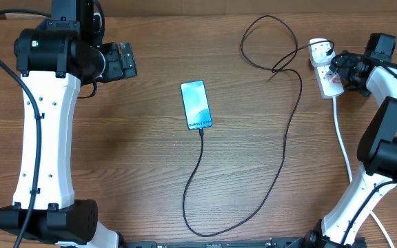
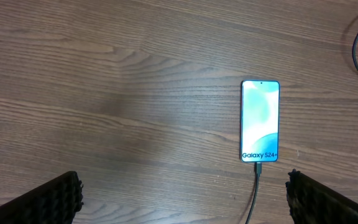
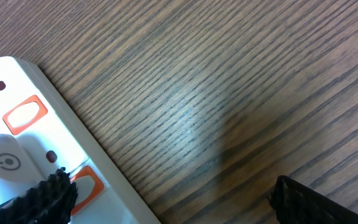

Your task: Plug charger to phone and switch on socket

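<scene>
The phone (image 1: 196,105) lies flat mid-table with its light blue screen up, and it also shows in the left wrist view (image 2: 260,121). The charger cable (image 1: 284,148) has its tip in the phone's near end (image 2: 259,167). It loops across the table to the far end of the white socket (image 1: 324,76) at the right. My right gripper (image 1: 342,67) is open over the socket. One finger rests at an orange-red switch (image 3: 87,186), the other over bare wood; their midpoint is (image 3: 173,199). My left gripper (image 1: 119,60) is open and empty, left of the phone (image 2: 182,199).
The socket's thick white cord (image 1: 343,148) runs down the right side toward the right arm's base. A second orange-red switch (image 3: 25,115) and a round power symbol (image 3: 5,162) show on the strip. The cable's loop lies near the table's back edge.
</scene>
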### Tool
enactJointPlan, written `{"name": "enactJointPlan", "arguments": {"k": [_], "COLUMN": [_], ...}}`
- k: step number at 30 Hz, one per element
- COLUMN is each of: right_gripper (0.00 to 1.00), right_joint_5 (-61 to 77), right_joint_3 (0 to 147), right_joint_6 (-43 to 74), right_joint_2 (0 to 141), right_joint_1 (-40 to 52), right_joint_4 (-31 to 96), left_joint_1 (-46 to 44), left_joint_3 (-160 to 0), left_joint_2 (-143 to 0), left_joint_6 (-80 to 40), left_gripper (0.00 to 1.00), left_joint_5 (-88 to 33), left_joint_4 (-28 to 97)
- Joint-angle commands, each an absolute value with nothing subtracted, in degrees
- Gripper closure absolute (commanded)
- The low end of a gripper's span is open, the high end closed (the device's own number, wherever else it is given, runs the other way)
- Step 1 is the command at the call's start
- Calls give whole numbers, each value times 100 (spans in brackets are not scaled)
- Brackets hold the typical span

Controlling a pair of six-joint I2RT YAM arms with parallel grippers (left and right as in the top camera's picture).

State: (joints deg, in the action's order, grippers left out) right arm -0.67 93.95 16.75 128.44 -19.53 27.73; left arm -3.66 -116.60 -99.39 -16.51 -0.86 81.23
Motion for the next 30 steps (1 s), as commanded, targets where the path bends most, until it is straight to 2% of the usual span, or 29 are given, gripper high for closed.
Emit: {"name": "enactJointPlan", "arguments": {"k": [1, 23, 30], "right_gripper": [0, 0, 0], "right_joint_5": [163, 272, 268], "right_joint_3": [9369, 9378, 9437], "right_joint_6": [1597, 1463, 1463], "right_joint_2": [12927, 13146, 12569], "right_joint_1": [-1892, -1874, -1944], "right_joint_4": [2899, 3192, 3454], "left_joint_1": [-377, -377, -377], "left_joint_3": [-11633, -11633, -11633], "left_joint_2": [-9974, -9974, -9974], "left_joint_6": [-1691, -1688, -1688], "left_gripper": [0, 0, 0], "left_joint_5": [-130, -130, -130], "left_joint_4": [8117, 8117, 8117]}}
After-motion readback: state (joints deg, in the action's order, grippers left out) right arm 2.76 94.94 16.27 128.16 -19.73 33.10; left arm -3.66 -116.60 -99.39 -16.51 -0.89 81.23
